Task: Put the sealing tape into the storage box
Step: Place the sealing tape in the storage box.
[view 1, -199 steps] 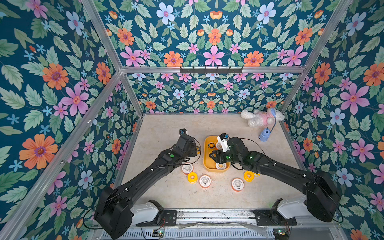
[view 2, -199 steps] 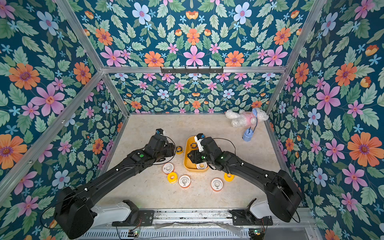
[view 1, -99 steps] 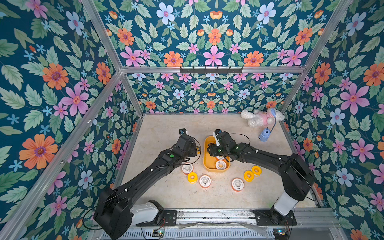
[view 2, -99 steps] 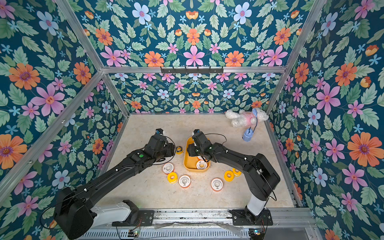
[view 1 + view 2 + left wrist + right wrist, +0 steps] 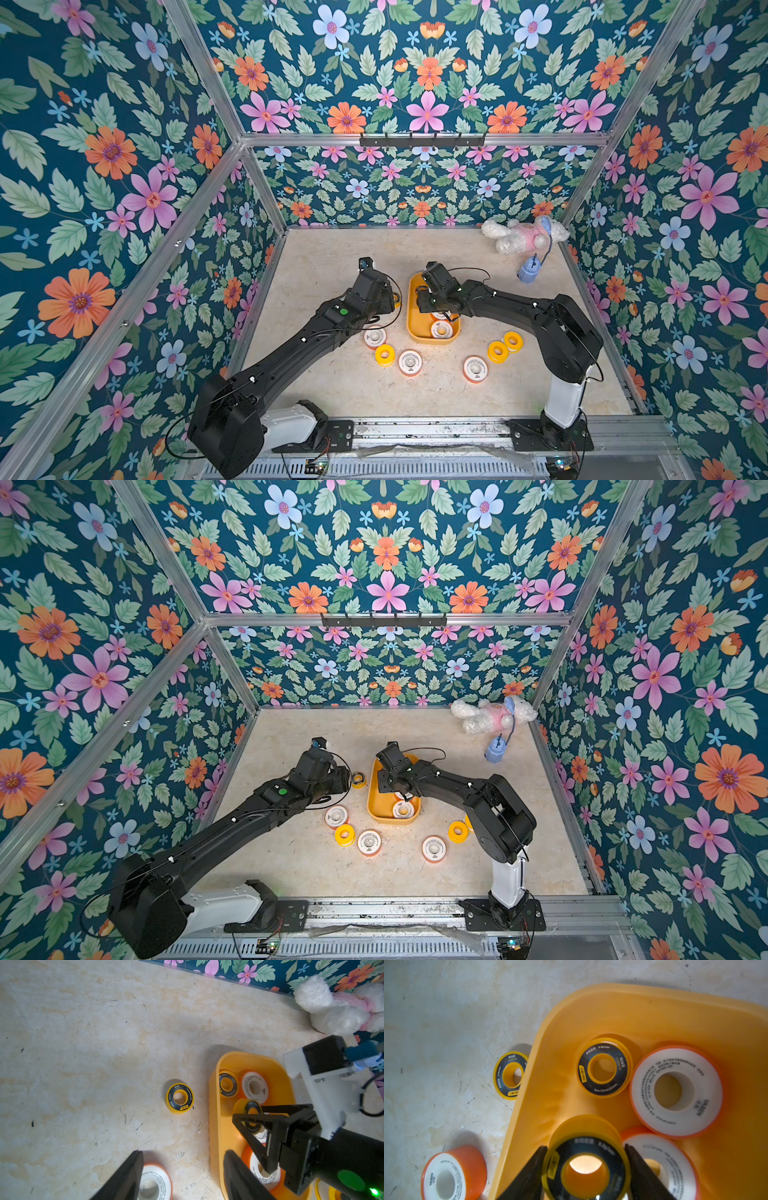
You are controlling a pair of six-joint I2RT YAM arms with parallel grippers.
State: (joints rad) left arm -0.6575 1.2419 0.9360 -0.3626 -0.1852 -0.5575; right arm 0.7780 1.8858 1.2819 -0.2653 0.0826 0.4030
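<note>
The storage box [image 5: 411, 328] [image 5: 374, 810] is a shallow yellow tub at mid-floor. My right gripper [image 5: 585, 1150] [image 5: 249, 1113] hangs over it, shut on a black-faced yellow sealing tape spool [image 5: 585, 1165]. Inside the box lie another black-faced spool [image 5: 604, 1068] and three white, orange-rimmed spools [image 5: 675, 1091] [image 5: 670, 1167]. Just left of the box my left gripper [image 5: 183, 1154] [image 5: 347, 777] is open, holding nothing. A white spool [image 5: 154, 1184] lies under one of its fingers. A further black-faced spool [image 5: 179, 1098] [image 5: 358, 779] sits on the floor beside the box.
Several loose spools lie on the floor in front of the box: white ones [image 5: 375, 336] [image 5: 410, 362] [image 5: 475, 368] and yellow ones [image 5: 385, 354] [image 5: 497, 351] [image 5: 513, 340]. A plush toy [image 5: 523, 235] and a blue object on a cord [image 5: 528, 272] sit at the back right. Flowered walls enclose the floor.
The right arm has folded upward near its base, while its gripper, still holding the spool, has shifted slightly left over the box. The left arm has not moved.
</note>
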